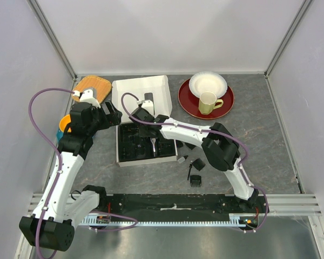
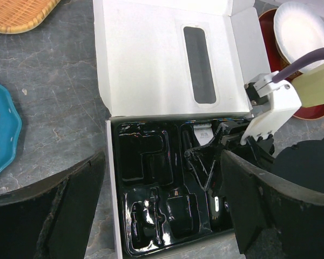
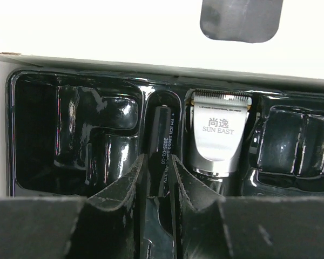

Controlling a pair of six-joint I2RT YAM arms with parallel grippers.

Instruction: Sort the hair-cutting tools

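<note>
Black moulded tray (image 3: 75,135) with the silver-headed clipper (image 3: 218,135) seated in its slot, right gripper (image 3: 157,162) reaching for the thin black battery (image 3: 161,129) in the neighbouring groove, left gripper (image 2: 163,162) spread above, comb attachments (image 1: 197,164) loose on the table (image 1: 259,145): sorting likely partway, combs remaining.

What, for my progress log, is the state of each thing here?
box: open, lid back.
clipper: seated in tray.
rod: black, in its slot, not yet gripped.
combs: loose on table.
left gripper: open, empty.
right gripper: part open at rod.
cup: upright.
</note>
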